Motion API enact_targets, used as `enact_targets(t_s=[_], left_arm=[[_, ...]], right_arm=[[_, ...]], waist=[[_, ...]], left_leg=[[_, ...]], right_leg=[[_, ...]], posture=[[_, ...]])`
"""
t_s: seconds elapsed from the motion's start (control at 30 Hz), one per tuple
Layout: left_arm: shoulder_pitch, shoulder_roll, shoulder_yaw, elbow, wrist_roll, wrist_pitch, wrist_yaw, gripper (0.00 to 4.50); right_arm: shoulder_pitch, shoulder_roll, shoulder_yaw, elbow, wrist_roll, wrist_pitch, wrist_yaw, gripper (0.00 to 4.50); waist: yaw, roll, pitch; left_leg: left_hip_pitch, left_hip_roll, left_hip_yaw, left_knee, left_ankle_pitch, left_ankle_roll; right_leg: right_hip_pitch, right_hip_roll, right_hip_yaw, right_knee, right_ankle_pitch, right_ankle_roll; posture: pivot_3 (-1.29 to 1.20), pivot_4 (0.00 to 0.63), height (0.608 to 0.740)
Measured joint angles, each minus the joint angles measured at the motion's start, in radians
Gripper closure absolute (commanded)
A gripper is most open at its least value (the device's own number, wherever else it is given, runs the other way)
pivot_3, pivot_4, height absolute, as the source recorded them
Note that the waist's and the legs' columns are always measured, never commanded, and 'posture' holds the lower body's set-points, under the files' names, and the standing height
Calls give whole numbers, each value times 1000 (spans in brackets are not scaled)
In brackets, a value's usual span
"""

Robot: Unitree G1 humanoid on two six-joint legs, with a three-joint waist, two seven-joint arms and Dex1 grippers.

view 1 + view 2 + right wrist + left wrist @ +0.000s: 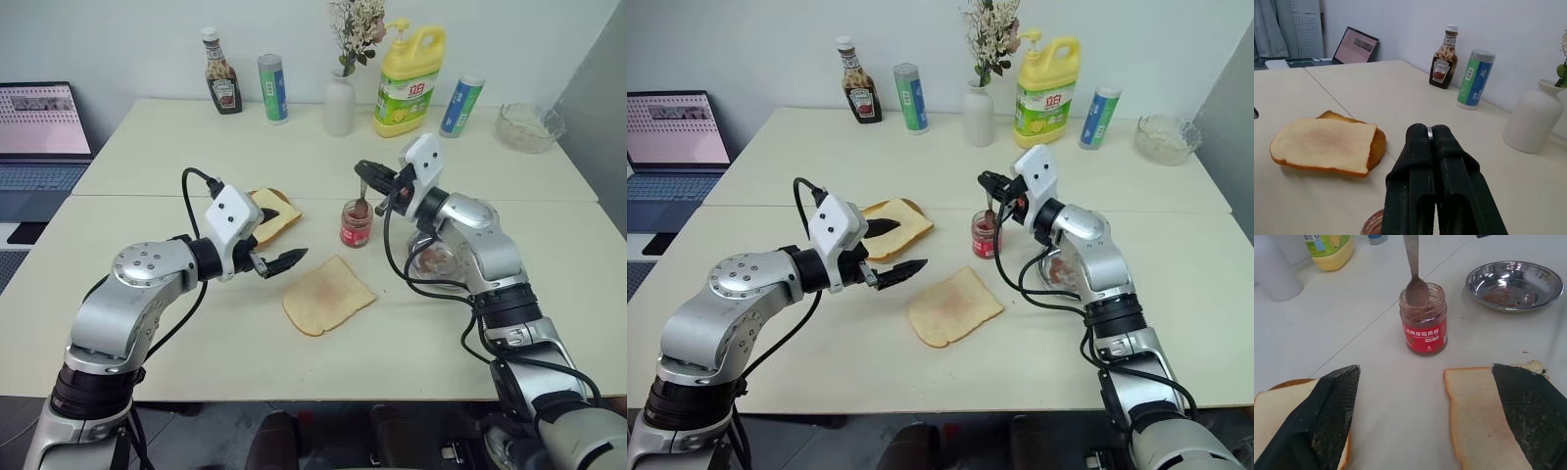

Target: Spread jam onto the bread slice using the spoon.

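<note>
The small jam (356,224) jar stands open near the table's middle. The silver spoon (362,196) hangs upright with its bowl in the jar mouth, and my right gripper (365,172) is shut on its handle just above the jar. In front of the jar the pale bread slice (328,295) lies flat with a faint pink smear at its centre. My left gripper (893,250) hovers open and empty, left of that slice. In the left wrist view the jam jar (1425,325) and spoon (1415,284) are straight ahead, with the bread slice (1481,416) beside one finger.
A stack of darker-crusted toast (271,215) lies behind my left gripper. A metal dish (1514,284) sits under my right forearm. Along the back stand a ketchup bottle (221,86), two canisters, a white vase (339,104), a yellow detergent bottle (409,78) and a glass bowl (529,126). A laptop (39,132) is far left.
</note>
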Motion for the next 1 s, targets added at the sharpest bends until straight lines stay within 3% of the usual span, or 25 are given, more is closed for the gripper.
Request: enact_targets(t_s=[0.23,0.47,1.0], left_arm=[[0,-3,-15,0,2,0,0,0],[-1,-3,-23,3,4,-4,-2,0],[-5,-5,-30,12,18,-21,1,0]], right_arm=[[19,7,22,37,-60,-43,9,4464],[29,61,0,57,-46,37,-9,4464],[29,185,-223,28,157,395,-192,4464]], waist=[[0,0,0],[0,0,0],[0,0,0]], left_leg=[[0,0,0,0,0,0],[0,0,0,0,0,0],[0,0,0,0,0,0]], right_leg=[[0,0,0,0,0,0],[0,0,0,1,0,0],[0,0,0,1,0,0]], posture=[[0,150,740],[0,150,740],[0,150,740]])
